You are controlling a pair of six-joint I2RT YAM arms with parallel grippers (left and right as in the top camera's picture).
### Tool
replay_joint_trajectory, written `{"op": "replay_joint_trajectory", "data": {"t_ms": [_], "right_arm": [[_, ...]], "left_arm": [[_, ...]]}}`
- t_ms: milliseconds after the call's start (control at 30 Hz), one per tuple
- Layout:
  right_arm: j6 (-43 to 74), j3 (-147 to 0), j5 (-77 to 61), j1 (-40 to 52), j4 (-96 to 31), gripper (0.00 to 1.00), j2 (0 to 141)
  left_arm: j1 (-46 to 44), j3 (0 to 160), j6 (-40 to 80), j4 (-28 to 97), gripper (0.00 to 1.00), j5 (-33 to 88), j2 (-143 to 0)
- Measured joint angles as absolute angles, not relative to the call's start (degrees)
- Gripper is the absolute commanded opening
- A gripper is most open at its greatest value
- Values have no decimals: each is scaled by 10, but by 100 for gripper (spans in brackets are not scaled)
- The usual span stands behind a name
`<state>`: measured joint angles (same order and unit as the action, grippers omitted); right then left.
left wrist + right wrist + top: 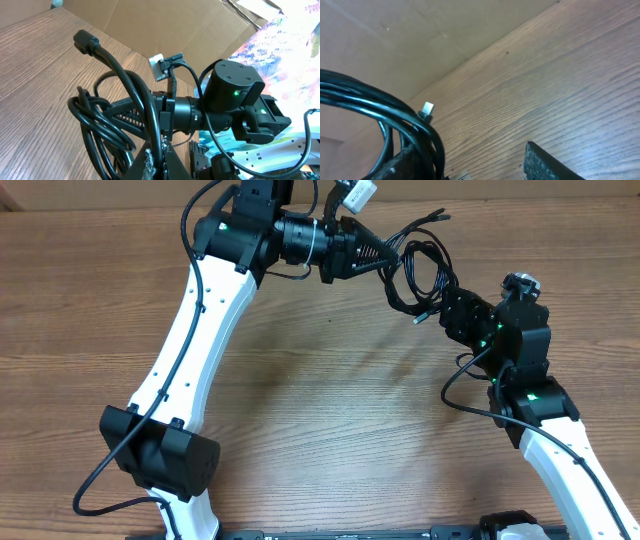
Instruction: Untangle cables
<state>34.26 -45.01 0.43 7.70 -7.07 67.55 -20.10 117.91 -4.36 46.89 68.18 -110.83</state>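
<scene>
Right at the tip of the left gripper [388, 258], the bundle of thin black looped cables [420, 275] is clamped tight by its edge. From that gripper the loops are strung out sideways toward the right gripper [440, 308], whose jaws are spread apart. Strands are draped over one finger only, nothing pinched, and the other finger [550, 162] is left bare. So the right arm is probably nearer the free loops.

The thin black cables [403, 288] are bunched in tangled loops toward the far side of the table [330, 390]. A silver plug tip [427, 107] is left exposed.
</scene>
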Motion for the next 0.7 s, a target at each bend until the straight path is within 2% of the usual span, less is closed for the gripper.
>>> {"op": "replay_joint_trajectory", "data": {"t_ms": [333,533,700], "right_arm": [[343,-469,68,84,-146,66,667],[344,-469,61,84,-151,61,667],[343,-468,14,82,-133,81,669]], "left_arm": [[-175,1179,50,411,4,712,-1122],[-171,1179,61,411,4,714,-1122],[-162,1179,61,406,4,727,-1122]]}}
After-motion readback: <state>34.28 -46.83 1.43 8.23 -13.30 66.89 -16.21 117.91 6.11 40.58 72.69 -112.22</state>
